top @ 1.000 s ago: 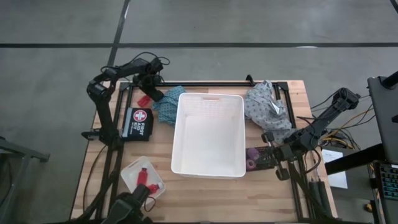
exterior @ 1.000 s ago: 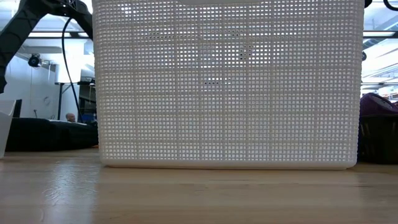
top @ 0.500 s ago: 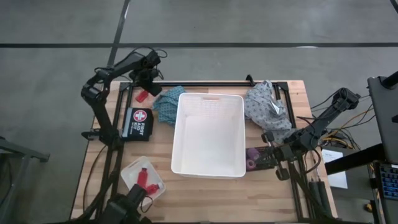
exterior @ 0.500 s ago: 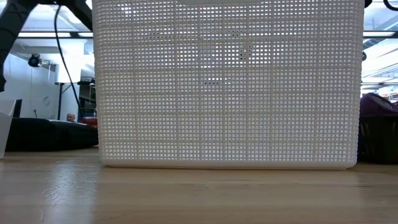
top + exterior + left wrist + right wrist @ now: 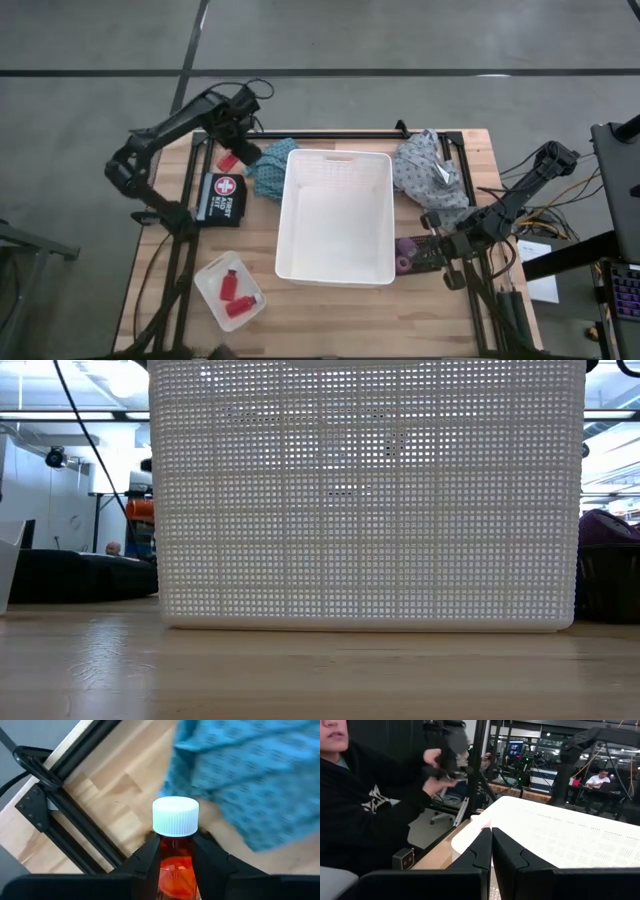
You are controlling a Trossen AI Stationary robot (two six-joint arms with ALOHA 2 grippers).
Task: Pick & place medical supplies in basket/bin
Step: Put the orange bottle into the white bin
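Observation:
My left gripper [image 5: 237,152] hangs over the table's far left corner, shut on a small red bottle [image 5: 175,867] with a white cap [image 5: 175,816]; the bottle also shows in the high view [image 5: 229,160]. A teal cloth [image 5: 265,171] lies bunched just beside it, against the large white basket [image 5: 335,262]. A grey cloth [image 5: 430,172] lies at the basket's far right. Purple rolls [image 5: 405,255] sit at its near right. My right gripper [image 5: 491,837] waits shut and level by the grey cloth. My left gripper pinches the red body of the bottle [image 5: 176,851] between its two fingers [image 5: 149,856], just behind the white cap. The fingers come from above, pointing down, and lie across the bottle. The bottle is lifted clear of the table, its cap end jutting past the fingers.
A black first-aid pouch [image 5: 222,198] lies on the table's left side. A small translucent tray [image 5: 212,277] at the near left holds two red bottles [image 5: 234,299]. Black frame rails [image 5: 330,134] run along the far edge. A person shows beyond the table [image 5: 355,805].
My left gripper has risen from the table at the far left corner, staying shut on the red bottle. The bottle, down at table height a second ago, now hangs clear above it beside the teal cloth.

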